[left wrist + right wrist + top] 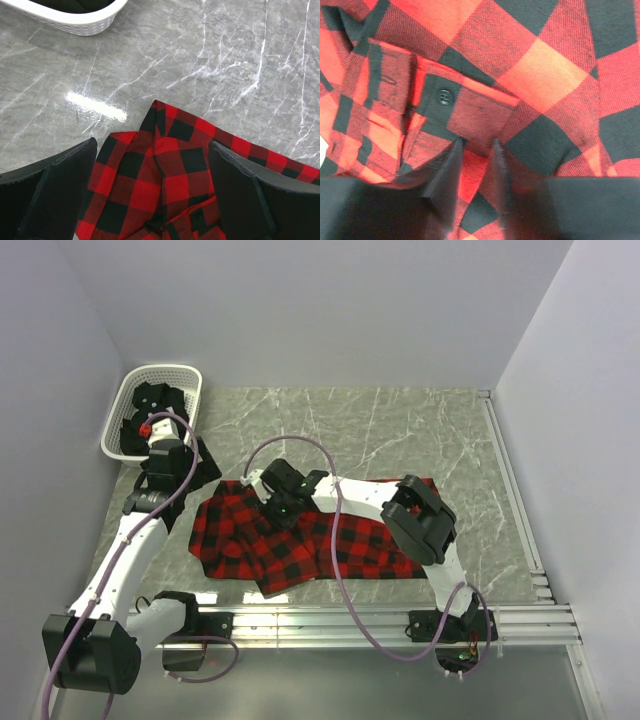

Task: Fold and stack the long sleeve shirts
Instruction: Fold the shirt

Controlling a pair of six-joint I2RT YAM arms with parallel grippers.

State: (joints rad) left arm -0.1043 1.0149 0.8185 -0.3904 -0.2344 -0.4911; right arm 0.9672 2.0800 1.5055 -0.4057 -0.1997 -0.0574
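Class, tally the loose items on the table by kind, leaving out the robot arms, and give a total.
Red-and-black check shirt: 1
Black garment, in the basket: 1
White basket: 1
Total: 3

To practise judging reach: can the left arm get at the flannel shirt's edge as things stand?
Probably yes: the left gripper hangs open directly over the flannel shirt edge, with only bare table around and nothing between.

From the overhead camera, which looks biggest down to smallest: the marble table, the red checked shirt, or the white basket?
1. Grey marble-patterned tabletop, by far the largest.
2. Red-and-black checked flannel shirt.
3. White plastic lattice basket, though it sits farther from the camera, which may shrink it slightly.
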